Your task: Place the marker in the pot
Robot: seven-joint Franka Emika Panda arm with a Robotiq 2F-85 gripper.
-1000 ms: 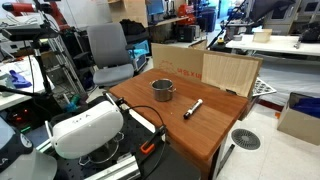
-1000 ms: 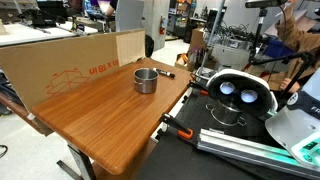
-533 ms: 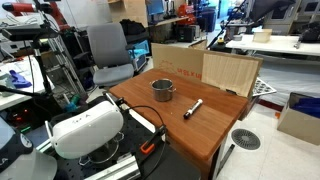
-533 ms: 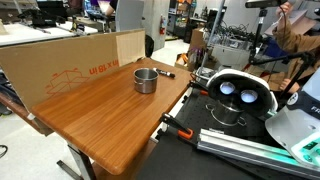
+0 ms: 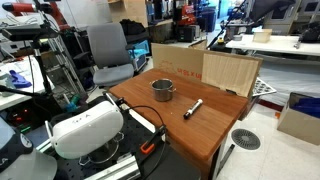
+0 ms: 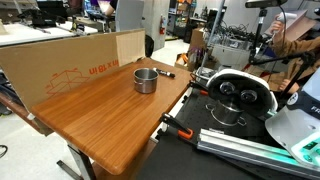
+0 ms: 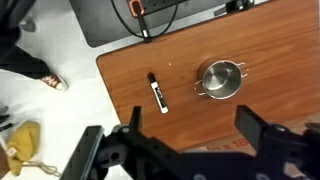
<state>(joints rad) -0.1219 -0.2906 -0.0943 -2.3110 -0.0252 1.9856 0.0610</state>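
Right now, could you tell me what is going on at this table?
A robot arm is meant to put the marker in the pot. Its gripper hangs open and empty, high above the wooden table. The marker lies flat on the table, apart from the pot, which looks empty.

In the wrist view, the marker (image 7: pixel 157 92) lies on the table (image 7: pixel 275 45), left of the pot (image 7: pixel 221 79) and apart from it, both mid-frame.

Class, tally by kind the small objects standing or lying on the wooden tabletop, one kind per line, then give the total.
Marker: 1
Pot: 1
Total: 2
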